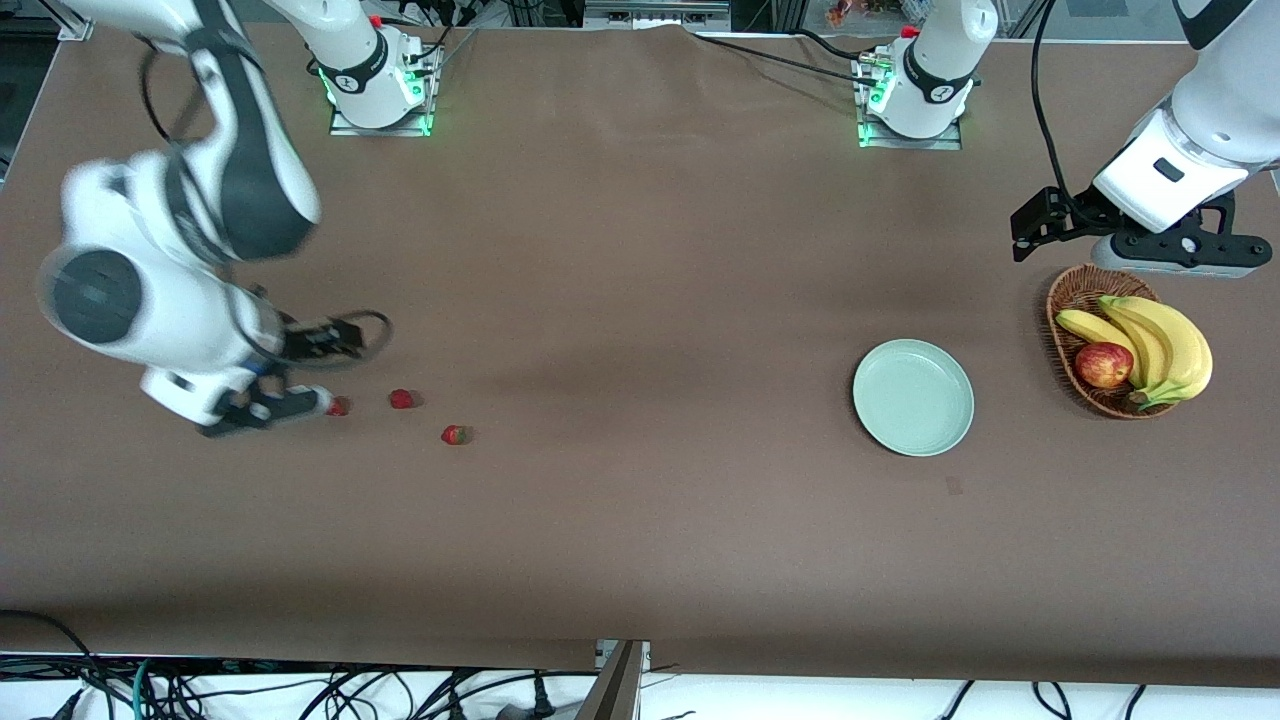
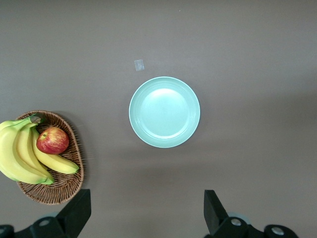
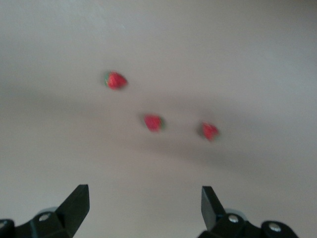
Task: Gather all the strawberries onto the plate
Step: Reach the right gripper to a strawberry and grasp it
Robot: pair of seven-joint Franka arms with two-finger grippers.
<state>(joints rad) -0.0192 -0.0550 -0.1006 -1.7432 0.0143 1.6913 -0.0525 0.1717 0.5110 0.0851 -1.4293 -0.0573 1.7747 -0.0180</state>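
Three small red strawberries lie on the brown table toward the right arm's end: one (image 1: 338,406) (image 3: 210,131) right beside my right gripper, one (image 1: 401,399) (image 3: 153,122) in the middle, and one (image 1: 456,434) (image 3: 115,80) nearest the front camera. My right gripper (image 1: 290,403) (image 3: 143,193) moves high over the table next to them, open and empty. The pale mint-green plate (image 1: 913,397) (image 2: 164,111) sits empty toward the left arm's end. My left gripper (image 1: 1170,248) (image 2: 147,198) hovers open and empty high over the table by the basket's rim.
A brown wicker basket (image 1: 1062,305) (image 2: 69,186) holding bananas (image 1: 1160,345) and a red-yellow apple (image 1: 1103,365) stands beside the plate, closer to the left arm's end. A small pale scrap (image 2: 139,64) lies on the table near the plate.
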